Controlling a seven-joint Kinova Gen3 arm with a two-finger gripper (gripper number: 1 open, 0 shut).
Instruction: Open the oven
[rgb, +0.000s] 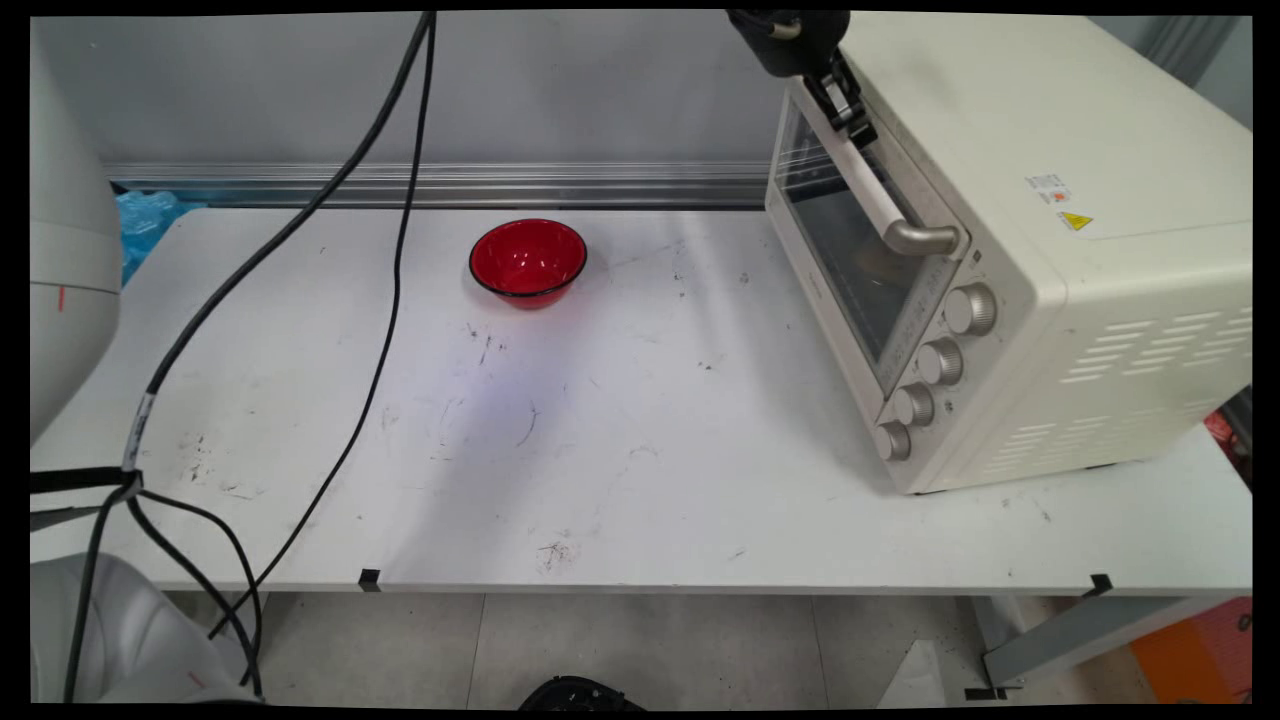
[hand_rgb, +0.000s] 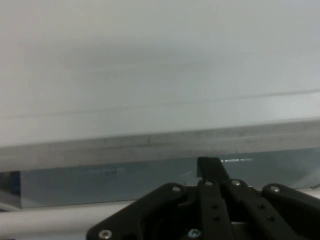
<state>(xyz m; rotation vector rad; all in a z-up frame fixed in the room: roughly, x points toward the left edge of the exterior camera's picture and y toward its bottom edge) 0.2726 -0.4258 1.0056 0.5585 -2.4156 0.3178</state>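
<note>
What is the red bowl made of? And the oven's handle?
The red bowl looks like glossy plastic or glass; it shines and seems a bit see-through. The oven handle looks like a white bar with a brushed metal end, probably steel or aluminium.

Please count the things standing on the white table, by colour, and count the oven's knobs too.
Red: 1, the bowl
Cream: 1, the toaster oven
Total on the table: 2
Knobs on the oven's front: 4
The gripper is at the upper end of the oven's door handle.
</note>
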